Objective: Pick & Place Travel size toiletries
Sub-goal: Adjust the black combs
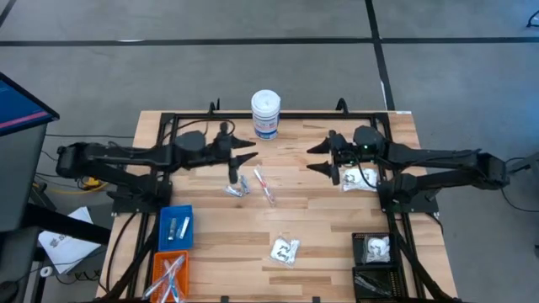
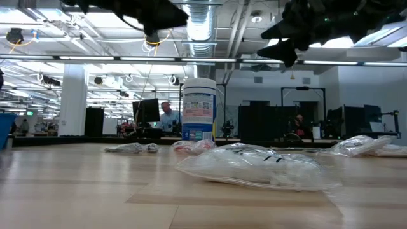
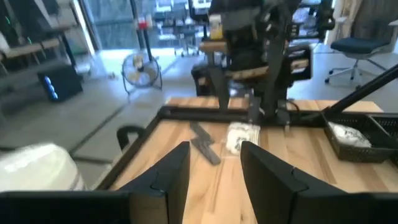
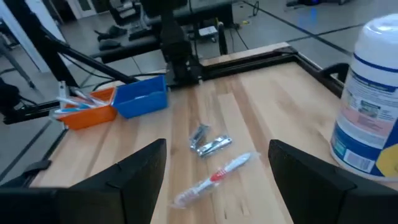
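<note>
High view: partly sorted. Tube in blue bin, sticks in orange bin, packets in black bins. Still loose on worktop: silver tubes, white-and-red stick, packet near centre, packet under right end effector. Left end effector part-open, empty; right released, empty. Right wrist view resolves two tubes beside the stick; low view gives only the near packet and canister.

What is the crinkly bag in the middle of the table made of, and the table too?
The bag looks like thin clear plastic: shiny, wrinkled, with white contents showing through. The table looks like pale wood, in planks with grain lines and a smooth finish.
</note>
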Tool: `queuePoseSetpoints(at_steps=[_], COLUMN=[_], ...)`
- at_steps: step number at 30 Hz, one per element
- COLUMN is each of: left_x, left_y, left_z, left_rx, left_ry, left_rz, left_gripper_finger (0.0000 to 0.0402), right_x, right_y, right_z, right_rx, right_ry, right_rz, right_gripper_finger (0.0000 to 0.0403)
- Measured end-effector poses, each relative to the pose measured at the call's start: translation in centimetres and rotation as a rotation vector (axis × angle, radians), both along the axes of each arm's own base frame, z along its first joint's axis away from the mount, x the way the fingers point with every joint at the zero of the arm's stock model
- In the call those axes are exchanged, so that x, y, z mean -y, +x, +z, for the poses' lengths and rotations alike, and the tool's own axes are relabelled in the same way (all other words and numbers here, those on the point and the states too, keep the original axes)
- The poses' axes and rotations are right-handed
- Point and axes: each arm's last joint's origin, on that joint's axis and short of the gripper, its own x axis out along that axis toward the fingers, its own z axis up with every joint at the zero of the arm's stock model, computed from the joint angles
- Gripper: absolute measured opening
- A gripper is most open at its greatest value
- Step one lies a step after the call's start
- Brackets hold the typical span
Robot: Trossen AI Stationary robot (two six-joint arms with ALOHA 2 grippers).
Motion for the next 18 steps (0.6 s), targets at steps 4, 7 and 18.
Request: queuePoseSetpoints(at_steps=[4, 7, 18], left_x=[-1.4, -2.0, -1.0], left_y=[1.3, 2.1, 3.9], left_z=[-1.7, -2.7, -4.1], left_rx=[-0.036, -0.062, -0.035], left_ry=[-0.034, -0.061, -0.109], left_rz=[-0.030, -0.048, -0.106], left_gripper_finger=[0.0136, 0.0136, 0.0136], right_x=[-0.1, 0.9, 5.1], right_y=[0.4, 0.1, -4.4], right_z=[-0.4, -0.7, -1.1], right_rx=[-0.016, -0.046, -0.237], right_ry=[0.034, 0.118, 0.296], right_rz=[-0.016, -0.199, -0.639], right_gripper_finger=[0.0276, 0.0265, 0.0015])
